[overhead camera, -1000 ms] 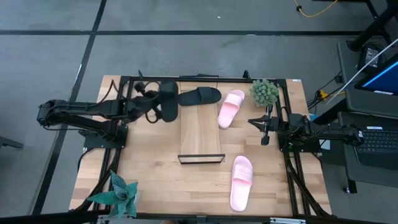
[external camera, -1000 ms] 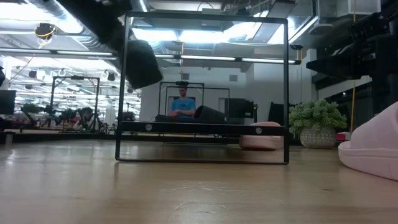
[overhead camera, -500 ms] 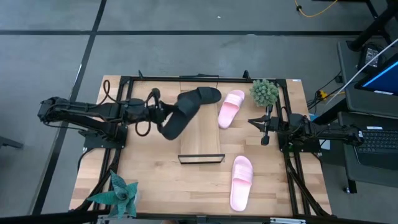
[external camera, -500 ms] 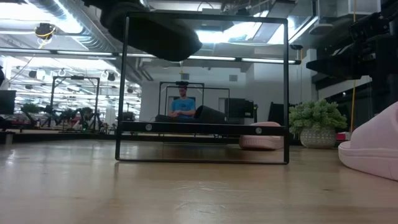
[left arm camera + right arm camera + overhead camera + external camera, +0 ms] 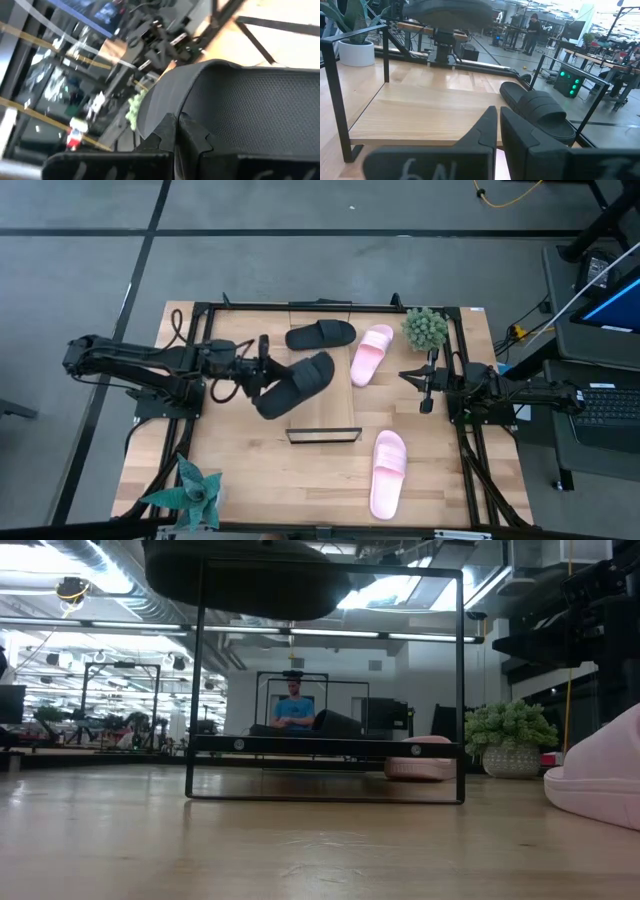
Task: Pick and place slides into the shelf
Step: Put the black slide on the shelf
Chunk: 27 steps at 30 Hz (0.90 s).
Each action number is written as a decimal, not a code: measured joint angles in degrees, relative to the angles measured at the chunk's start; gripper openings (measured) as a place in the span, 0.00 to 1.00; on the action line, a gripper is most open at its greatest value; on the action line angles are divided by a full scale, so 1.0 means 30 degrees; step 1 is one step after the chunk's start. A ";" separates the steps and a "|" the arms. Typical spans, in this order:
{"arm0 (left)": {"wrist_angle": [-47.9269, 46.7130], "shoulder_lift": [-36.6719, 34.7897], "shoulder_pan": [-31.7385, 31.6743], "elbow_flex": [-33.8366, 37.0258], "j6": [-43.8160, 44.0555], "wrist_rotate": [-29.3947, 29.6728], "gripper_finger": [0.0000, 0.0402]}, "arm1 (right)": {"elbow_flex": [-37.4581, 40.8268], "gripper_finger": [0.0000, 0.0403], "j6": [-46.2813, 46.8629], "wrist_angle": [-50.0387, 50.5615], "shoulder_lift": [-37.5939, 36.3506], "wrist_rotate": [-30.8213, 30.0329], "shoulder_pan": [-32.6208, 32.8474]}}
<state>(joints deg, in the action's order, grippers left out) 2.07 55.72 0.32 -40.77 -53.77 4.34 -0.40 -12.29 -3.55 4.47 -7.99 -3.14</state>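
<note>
Black slide [image 5: 296, 384] held aloft over the near-left part of the shelf [image 5: 330, 405], clenched at one side by the left end effector [image 5: 262, 370]. Risk: clipping the black wire rail [image 5: 324, 435] on descent, or landing half off the board given the slanted carry. Second black slide [image 5: 320, 335] already at the far end; pink slide [image 5: 371, 354] just beside; another pink slide [image 5: 388, 473] on the bench [image 5: 240, 470]. Right end effector [image 5: 428, 386] idle near the plant [image 5: 425, 328], pinched shut on nothing.

Wooden table [image 5: 240, 450], bearing: shelf board [image 5: 322, 412], one black slide [image 5: 320, 334], two pink slides [image 5: 371, 354] [image 5: 388, 473], two potted plants [image 5: 425, 328] [image 5: 192, 490].
</note>
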 joint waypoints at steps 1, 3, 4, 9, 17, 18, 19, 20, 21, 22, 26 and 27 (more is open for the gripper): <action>0.0077 0.0272 -0.0011 0.0000 -0.0604 -0.0239 0.00 | 0.0000 0.06 0.0000 -0.0006 0.0006 0.0000 0.0000; 0.0524 0.0923 -0.0101 0.0000 -0.1733 -0.0523 0.00 | 0.0000 0.06 0.0021 -0.0007 0.0001 0.0000 -0.0006; 0.0700 0.1258 -0.0187 0.0000 -0.2228 -0.0696 0.00 | 0.0000 0.06 0.0010 -0.0007 0.0007 0.0000 -0.0005; 0.1529 0.3199 -0.1026 0.0000 -0.3279 -0.2470 0.00 | 0.0000 0.06 0.0040 -0.0015 0.0006 -0.0007 -0.0007; 0.2415 0.5244 -0.2402 -0.0112 -0.3867 -0.2507 0.00 | 0.0000 0.06 0.0132 -0.0031 0.0001 -0.0007 -0.0007; 0.2423 0.5373 -0.2552 -0.0224 -0.4146 -0.2507 0.00 | 0.0000 0.06 0.0139 -0.0059 0.0007 -0.0007 -0.0007; 0.2395 0.5508 -0.2700 -0.0357 -0.4318 -0.2512 0.00 | 0.0000 0.06 0.0146 -0.0094 0.0004 -0.0007 -0.0007; 0.2289 0.5640 -0.2871 -0.0519 -0.4439 -0.2629 0.00 | 0.0000 0.06 0.0153 -0.0133 0.0004 -0.0007 -0.0007; 0.2121 0.5730 -0.3054 -0.0702 -0.4593 -0.2985 0.00 | 0.0000 0.06 0.0153 -0.0164 0.0003 -0.0007 -0.0007; 0.1921 0.5741 -0.3265 -0.0830 -0.4745 -0.3558 0.00 | 0.0000 0.06 0.0148 -0.0169 0.0006 -0.0007 -0.0007; 0.1168 0.5727 -0.4196 -0.1210 -0.5748 -0.6393 0.00 | 0.0000 0.06 0.0136 -0.0168 0.0004 -0.0007 -0.0007; 0.1094 0.5727 -0.4428 -0.1229 -0.5927 -0.6955 0.00 | 0.0000 0.06 0.0120 -0.0168 0.0000 -0.0007 -0.0007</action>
<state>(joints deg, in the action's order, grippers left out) 5.35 72.90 -12.97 -44.46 -71.55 -16.52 -0.40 -11.94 -4.05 4.47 -8.01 -3.16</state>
